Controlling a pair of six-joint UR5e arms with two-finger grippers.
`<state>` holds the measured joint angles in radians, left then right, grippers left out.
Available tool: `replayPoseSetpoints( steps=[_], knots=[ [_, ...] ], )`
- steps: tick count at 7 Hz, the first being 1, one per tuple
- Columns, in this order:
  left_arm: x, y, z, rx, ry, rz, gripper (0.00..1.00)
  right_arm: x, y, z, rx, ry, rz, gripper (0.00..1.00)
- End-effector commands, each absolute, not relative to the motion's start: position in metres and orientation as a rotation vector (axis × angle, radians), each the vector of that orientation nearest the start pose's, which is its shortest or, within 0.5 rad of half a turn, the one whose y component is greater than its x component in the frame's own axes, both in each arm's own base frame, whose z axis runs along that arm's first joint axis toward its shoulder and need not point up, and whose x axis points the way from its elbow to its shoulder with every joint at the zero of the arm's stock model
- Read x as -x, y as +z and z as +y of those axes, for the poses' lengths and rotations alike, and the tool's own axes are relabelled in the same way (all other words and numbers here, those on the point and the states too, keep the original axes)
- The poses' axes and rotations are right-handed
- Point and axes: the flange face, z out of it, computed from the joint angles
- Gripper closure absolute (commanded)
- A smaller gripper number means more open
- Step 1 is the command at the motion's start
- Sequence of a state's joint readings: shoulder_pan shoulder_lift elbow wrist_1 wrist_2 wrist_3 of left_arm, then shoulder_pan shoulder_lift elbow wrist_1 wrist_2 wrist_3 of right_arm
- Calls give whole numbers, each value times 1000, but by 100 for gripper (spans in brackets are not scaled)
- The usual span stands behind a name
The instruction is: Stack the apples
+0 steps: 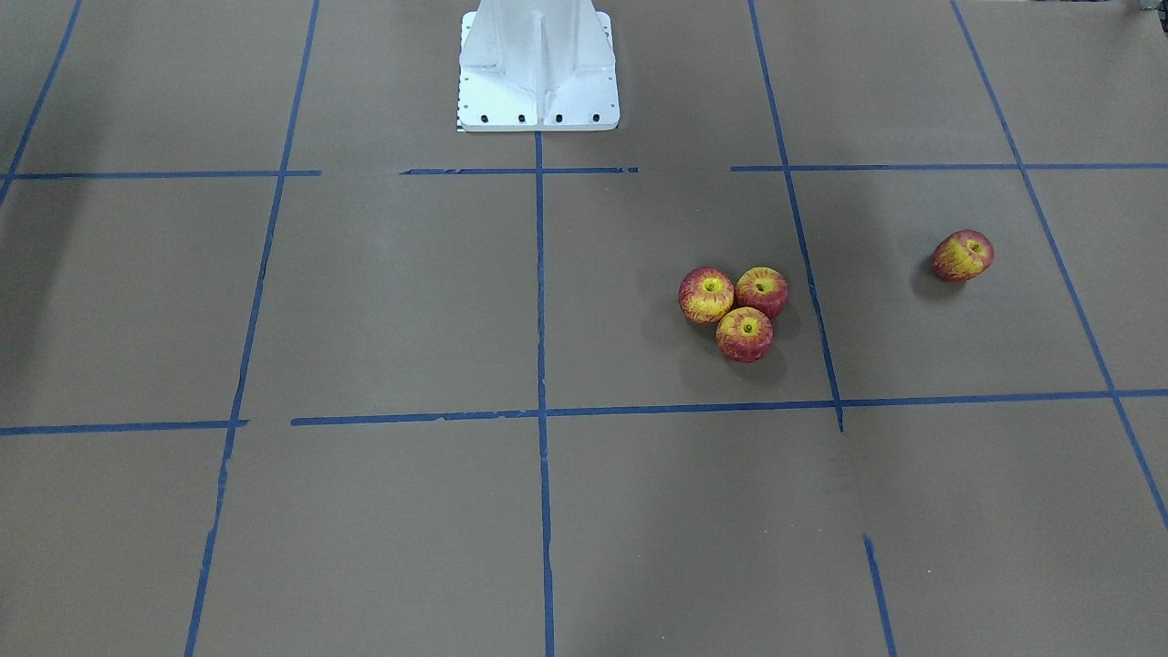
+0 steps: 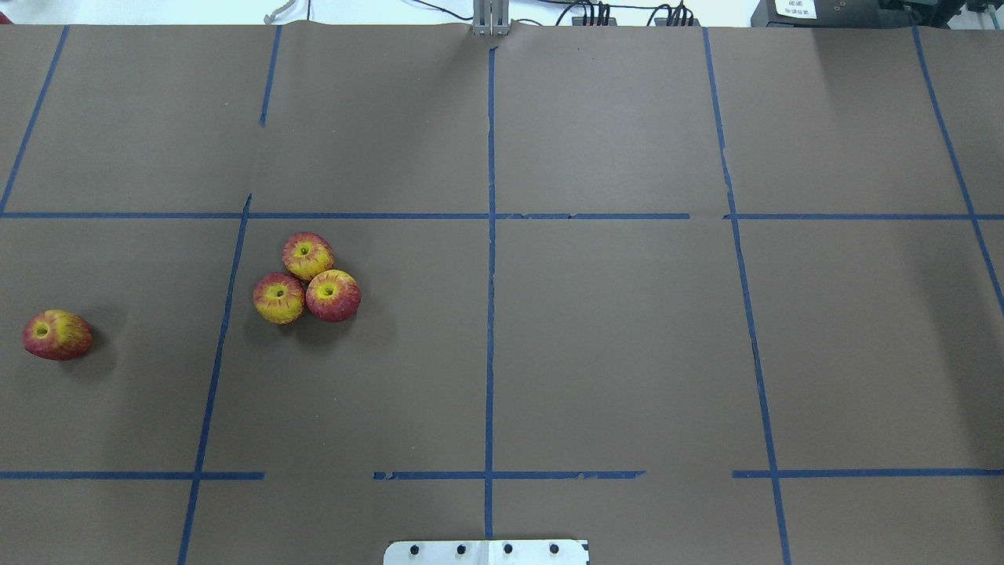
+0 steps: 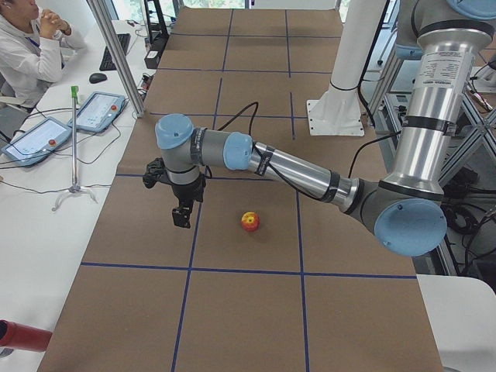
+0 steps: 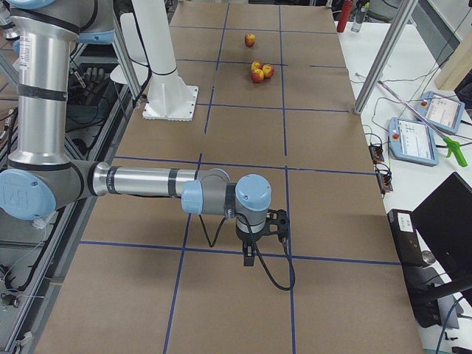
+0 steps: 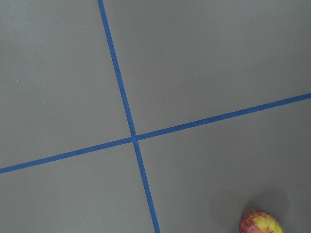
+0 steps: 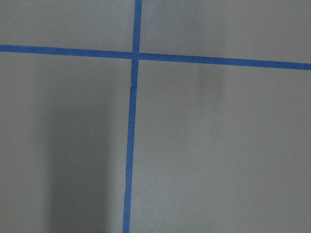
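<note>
Three apples sit touching in a cluster (image 2: 307, 284) on the brown table, left of its middle; they also show in the front view (image 1: 737, 308). A fourth apple (image 2: 56, 335) lies alone, tipped on its side, near the table's left end (image 1: 962, 255). My left gripper (image 3: 182, 217) hangs above the table a little way from this lone apple (image 3: 249, 222), which shows at the bottom edge of the left wrist view (image 5: 260, 223). My right gripper (image 4: 249, 254) hangs over the table's far right end, far from all apples. I cannot tell whether either gripper is open or shut.
Blue tape lines (image 2: 490, 259) divide the brown table into squares. The robot's white base (image 1: 538, 68) stands at mid-table on the robot's side. An operator (image 3: 27, 46) sits at a side desk with tablets (image 3: 97, 112). A metal post (image 3: 116, 54) stands at the table's edge.
</note>
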<state>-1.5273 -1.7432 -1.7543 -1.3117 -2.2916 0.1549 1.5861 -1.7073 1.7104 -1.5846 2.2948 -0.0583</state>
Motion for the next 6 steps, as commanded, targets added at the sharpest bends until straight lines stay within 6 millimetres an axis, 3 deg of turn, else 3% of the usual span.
replayPoseSetpoints(
  steps=[1, 3, 4, 5, 6],
  knots=[
    [41, 506, -556, -159, 249, 720, 0, -74, 658, -432, -16, -37, -724, 0],
    [44, 513, -549, -140, 234, 721, 0, -74, 658, -432, -16, -37, -724, 0],
    [38, 544, -545, -99, 229, 729, 0, -74, 658, -432, -16, -37, -724, 0],
    [36, 548, -534, -83, 186, 732, 0, -74, 658, -432, -16, -37, -724, 0],
    [9, 551, -523, -92, 193, 770, 0, -74, 658, -432, -16, -37, -724, 0]
  ],
)
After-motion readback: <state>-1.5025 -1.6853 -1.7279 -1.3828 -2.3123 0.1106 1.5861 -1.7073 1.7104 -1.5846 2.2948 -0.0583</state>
